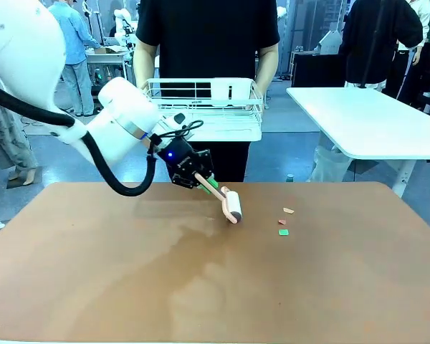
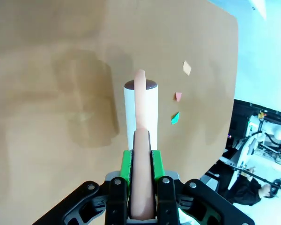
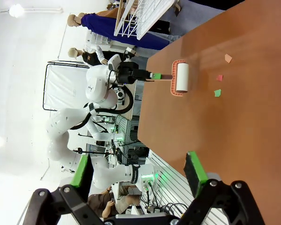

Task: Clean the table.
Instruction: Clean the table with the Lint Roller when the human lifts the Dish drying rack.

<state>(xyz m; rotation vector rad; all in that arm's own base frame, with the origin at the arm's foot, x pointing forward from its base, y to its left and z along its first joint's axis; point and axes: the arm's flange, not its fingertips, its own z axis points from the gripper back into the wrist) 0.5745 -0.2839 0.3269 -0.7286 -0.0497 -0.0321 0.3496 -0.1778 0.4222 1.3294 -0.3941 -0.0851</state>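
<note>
My left gripper [image 1: 206, 183] is shut on the pink handle of a lint roller [image 1: 233, 205], whose white roll points down-right at the terracotta table [image 1: 129, 272]. Whether the roll touches the top I cannot tell. In the left wrist view the green pads [image 2: 127, 165] clamp the handle and the lint roller [image 2: 141, 105] lies straight ahead. Three paper scraps lie just right of it: tan [image 1: 289, 211], pink [image 1: 282, 222] and green [image 1: 283, 232]. My right gripper [image 3: 138, 171] stands open with nothing in it, above the table's near side.
A person stands at the far edge holding a white wire rack [image 1: 208, 97]. A white-topped table [image 1: 365, 122] stands at the back right. The right wrist view shows the lint roller [image 3: 181, 77] and scraps [image 3: 219, 78] farther off.
</note>
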